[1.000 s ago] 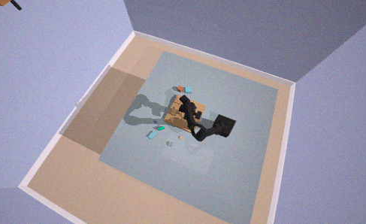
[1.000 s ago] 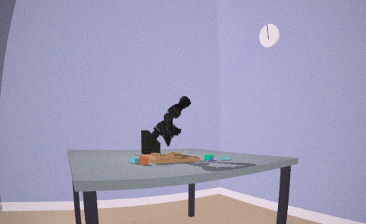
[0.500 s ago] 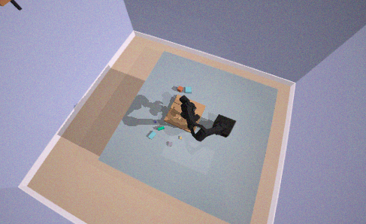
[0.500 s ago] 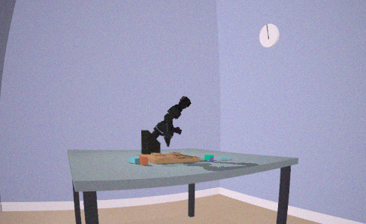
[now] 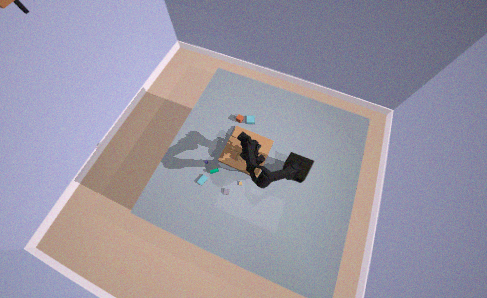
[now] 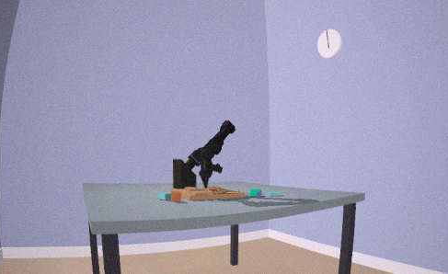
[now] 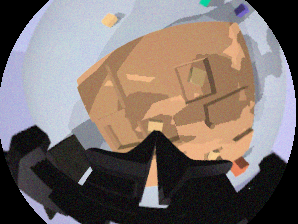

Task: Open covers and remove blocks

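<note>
The wooden puzzle board [image 5: 263,142] [image 6: 192,195] [image 7: 160,45] lies on the table. My gripper [image 6: 205,187] [image 7: 156,133] is shut and empty, its tips low over the board, close by a small cream square piece [image 7: 155,125]. A yellowish square piece [image 7: 197,77] sits inside a square outline on the board; another pale piece [image 7: 214,155] is partly hidden by the finger. I cannot tell whether these are knobs or blocks, nor how far each cover is open. The arm hides part of the board in the top view.
Off the board on the table [image 5: 319,130] [image 6: 137,209] lie an orange block [image 5: 240,118] [image 6: 176,196] [image 7: 238,167], a cyan block [image 5: 250,120] beside it, another cyan block [image 5: 202,179], a green one [image 5: 214,171], a purple one [image 5: 206,162], a yellow one [image 5: 240,183] and a greyish one [image 5: 225,191].
</note>
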### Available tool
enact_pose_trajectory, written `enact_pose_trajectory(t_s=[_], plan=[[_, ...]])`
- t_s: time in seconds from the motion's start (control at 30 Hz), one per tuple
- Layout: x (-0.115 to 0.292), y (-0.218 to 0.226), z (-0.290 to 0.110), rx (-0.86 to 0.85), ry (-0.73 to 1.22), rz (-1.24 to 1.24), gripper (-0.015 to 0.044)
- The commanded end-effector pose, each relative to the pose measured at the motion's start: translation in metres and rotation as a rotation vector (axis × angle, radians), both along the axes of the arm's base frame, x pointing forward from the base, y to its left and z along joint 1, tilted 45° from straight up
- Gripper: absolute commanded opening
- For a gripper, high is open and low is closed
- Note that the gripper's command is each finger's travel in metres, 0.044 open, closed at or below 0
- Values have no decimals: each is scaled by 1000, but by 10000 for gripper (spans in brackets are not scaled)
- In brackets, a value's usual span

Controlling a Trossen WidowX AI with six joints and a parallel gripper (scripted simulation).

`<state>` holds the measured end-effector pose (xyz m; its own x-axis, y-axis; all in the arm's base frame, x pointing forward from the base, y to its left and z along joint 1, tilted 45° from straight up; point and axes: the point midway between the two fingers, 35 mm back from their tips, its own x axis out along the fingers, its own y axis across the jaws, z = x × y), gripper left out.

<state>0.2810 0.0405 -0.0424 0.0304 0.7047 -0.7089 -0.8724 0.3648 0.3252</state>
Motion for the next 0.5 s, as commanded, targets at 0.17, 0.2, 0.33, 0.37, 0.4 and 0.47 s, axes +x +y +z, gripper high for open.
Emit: enact_pose_trajectory(t_s=[0.17, 0.2, 0.33, 0.37, 0.4, 0.47], plan=[[-1, 7, -5, 5, 5, -3, 0], [-1, 7, -6, 5, 5, -3, 0], [-1, 10, -8, 6, 6, -3, 0], [-1, 10, -8, 6, 6, -3, 0], [-1, 10, -8, 6, 6, -3, 0], [-1, 10, -8, 6, 6, -3, 0]])
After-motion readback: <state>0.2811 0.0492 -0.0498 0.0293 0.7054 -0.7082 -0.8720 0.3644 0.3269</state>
